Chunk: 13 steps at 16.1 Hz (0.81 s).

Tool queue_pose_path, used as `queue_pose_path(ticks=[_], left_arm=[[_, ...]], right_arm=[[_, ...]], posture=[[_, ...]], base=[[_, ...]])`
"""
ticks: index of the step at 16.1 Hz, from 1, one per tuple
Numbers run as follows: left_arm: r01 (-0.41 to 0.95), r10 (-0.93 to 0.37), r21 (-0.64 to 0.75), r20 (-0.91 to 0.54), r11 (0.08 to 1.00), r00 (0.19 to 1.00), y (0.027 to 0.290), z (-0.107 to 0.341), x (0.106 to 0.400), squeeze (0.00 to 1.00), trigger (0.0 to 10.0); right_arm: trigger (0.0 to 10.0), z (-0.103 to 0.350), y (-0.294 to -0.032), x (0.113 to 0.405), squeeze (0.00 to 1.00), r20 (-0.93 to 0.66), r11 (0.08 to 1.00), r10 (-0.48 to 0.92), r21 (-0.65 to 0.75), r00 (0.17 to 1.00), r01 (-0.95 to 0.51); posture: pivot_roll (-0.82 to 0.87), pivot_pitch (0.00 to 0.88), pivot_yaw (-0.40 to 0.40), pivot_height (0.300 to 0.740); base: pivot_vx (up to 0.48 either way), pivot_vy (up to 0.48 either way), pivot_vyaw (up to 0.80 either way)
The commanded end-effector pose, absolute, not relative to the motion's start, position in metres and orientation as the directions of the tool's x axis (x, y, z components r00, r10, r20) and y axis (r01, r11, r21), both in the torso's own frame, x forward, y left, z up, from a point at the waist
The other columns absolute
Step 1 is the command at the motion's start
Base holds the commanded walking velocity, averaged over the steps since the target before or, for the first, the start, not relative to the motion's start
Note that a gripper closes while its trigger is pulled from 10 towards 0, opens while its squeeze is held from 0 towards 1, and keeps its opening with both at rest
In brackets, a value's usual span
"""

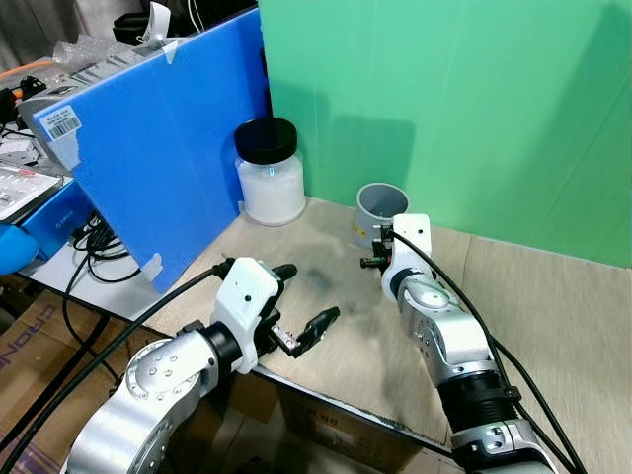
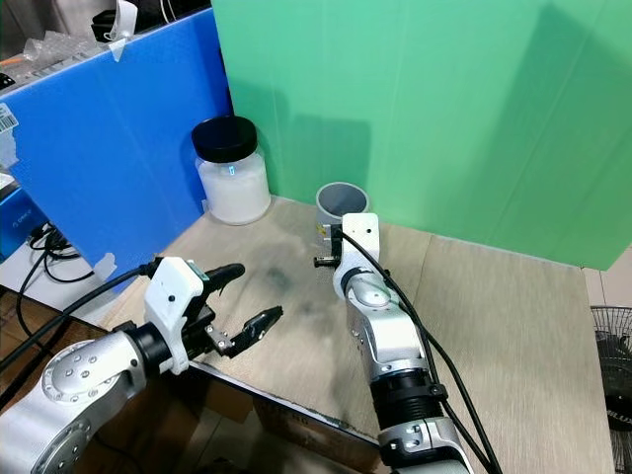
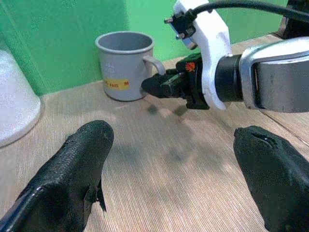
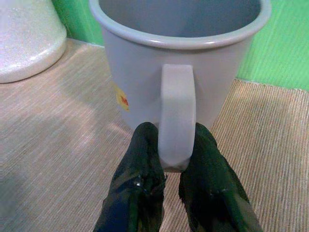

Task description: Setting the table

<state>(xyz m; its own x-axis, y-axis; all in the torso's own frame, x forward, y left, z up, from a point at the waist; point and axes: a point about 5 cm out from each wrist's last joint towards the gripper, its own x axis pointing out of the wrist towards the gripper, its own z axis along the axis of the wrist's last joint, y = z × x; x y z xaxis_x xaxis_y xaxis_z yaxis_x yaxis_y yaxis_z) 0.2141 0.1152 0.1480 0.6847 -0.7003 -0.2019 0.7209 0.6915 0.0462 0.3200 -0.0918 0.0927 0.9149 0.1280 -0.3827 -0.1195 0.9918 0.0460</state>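
You see a smooth grey mug [image 4: 181, 63] with a soft satin sheen, its handle pinched by the right tool [image 4: 176, 166], whose black fingers [image 4: 140, 169] look rubbery and finely textured. The bench [image 3: 183, 169] is matt, pale wood-grain laminate. The jar [image 1: 271, 188] is frosted plastic under a glossy black lid [image 1: 266, 139].

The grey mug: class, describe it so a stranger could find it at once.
Start at the tall green backdrop behind the pale wooden table. At its foot stands the grey mug, right of the white jar with a black lid. It alone is open-topped, has a yellow label, and the right hand grips its handle.
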Motion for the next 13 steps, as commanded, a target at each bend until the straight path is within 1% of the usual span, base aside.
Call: queue_pose_path(ticks=[1, 2, 3, 4, 6, 8, 9, 10, 11, 12, 13], left_arm=[[0.732, -0.710, 0.044, -0.213, 0.680, 0.672, 0.115, 0.147, 0.214, 0.48, 10.0], [0.731, -0.709, 0.043, -0.212, 0.681, 0.673, 0.115, 0.148, 0.214, 0.48, 10.0], [0.730, -0.708, 0.044, -0.210, 0.682, 0.674, 0.115, 0.149, 0.214, 0.49, 10.0], [0.729, -0.708, 0.047, -0.205, 0.682, 0.676, 0.114, 0.151, 0.213, 0.48, 10.0], [0.722, -0.703, 0.068, -0.184, 0.688, 0.687, 0.111, 0.162, 0.215, 0.48, 10.0], [0.708, -0.689, 0.080, -0.178, 0.702, 0.703, 0.113, 0.168, 0.218, 0.47, 10.0], [0.702, -0.683, 0.086, -0.177, 0.707, 0.709, 0.113, 0.172, 0.218, 0.47, 10.0], [0.702, -0.684, 0.087, -0.172, 0.707, 0.709, 0.112, 0.174, 0.218, 0.47, 10.0], [0.687, -0.670, 0.101, -0.160, 0.720, 0.725, 0.112, 0.179, 0.218, 0.47, 10.0], [0.663, -0.647, 0.112, -0.149, 0.740, 0.747, 0.113, 0.181, 0.218, 0.46, 10.0], [0.597, -0.585, 0.127, -0.120, 0.792, 0.802, 0.116, 0.186, 0.221, 0.42, 10.0]], right_arm=[[0.9, 0.099, -0.088, 0.322, 0.00, -0.368, 0.989, 0.145, 0.075, 0.918, -0.126], [1.1, 0.100, -0.087, 0.322, 0.00, -0.363, 0.989, 0.149, 0.076, 0.920, -0.130], [0.8, 0.105, -0.087, 0.324, 0.00, -0.339, 0.988, 0.151, 0.068, 0.929, -0.135], [0.0, 0.110, -0.087, 0.324, 0.00, -0.308, 0.986, 0.165, 0.059, 0.937, -0.154], [0.0, 0.125, -0.096, 0.318, 0.00, -0.214, 0.979, 0.204, 0.040, 0.955, -0.200], [0.0, 0.142, -0.107, 0.307, 0.00, -0.105, 0.972, 0.234, 0.047, 0.967, -0.230], [0.0, 0.152, -0.115, 0.294, 0.00, -0.050, 0.964, 0.262, 0.050, 0.964, -0.260], [0.0, 0.157, -0.120, 0.287, 0.00, -0.032, 0.963, 0.263, 0.073, 0.964, -0.261], [0.0, 0.170, -0.132, 0.267, 0.00, 0.046, 0.964, 0.247, 0.088, 0.968, -0.250], [0.7, 0.173, -0.136, 0.258, 0.00, 0.066, 0.970, 0.226, 0.080, 0.972, -0.231], [10.0, 0.176, -0.140, 0.243, 0.00, 0.076, 0.971, 0.228, 0.050, 0.971, -0.232]], posture=[[0.11, 0.000, 0.076, 0.740], [0.11, 0.000, 0.072, 0.740], [0.11, 0.000, 0.067, 0.740], [0.11, 0.000, 0.064, 0.740], [0.12, 0.000, 0.053, 0.740], [0.11, 0.000, 0.059, 0.740], [0.12, 0.000, 0.062, 0.740], [0.12, 0.000, 0.062, 0.740], [0.11, 0.000, 0.060, 0.740], [0.11, 0.000, 0.063, 0.740], [0.10, 0.000, 0.065, 0.740]], base=[[0.000, 0.000, 0.00], [0.000, 0.000, 0.00], [0.000, 0.000, 0.00], [0.000, 0.000, 0.00], [0.000, 0.000, 0.00], [0.000, 0.000, 0.00], [0.000, 0.000, 0.00], [0.000, 0.000, 0.00], [0.000, 0.000, 0.00], [0.000, 0.000, 0.00], [0.000, 0.000, 0.00]])
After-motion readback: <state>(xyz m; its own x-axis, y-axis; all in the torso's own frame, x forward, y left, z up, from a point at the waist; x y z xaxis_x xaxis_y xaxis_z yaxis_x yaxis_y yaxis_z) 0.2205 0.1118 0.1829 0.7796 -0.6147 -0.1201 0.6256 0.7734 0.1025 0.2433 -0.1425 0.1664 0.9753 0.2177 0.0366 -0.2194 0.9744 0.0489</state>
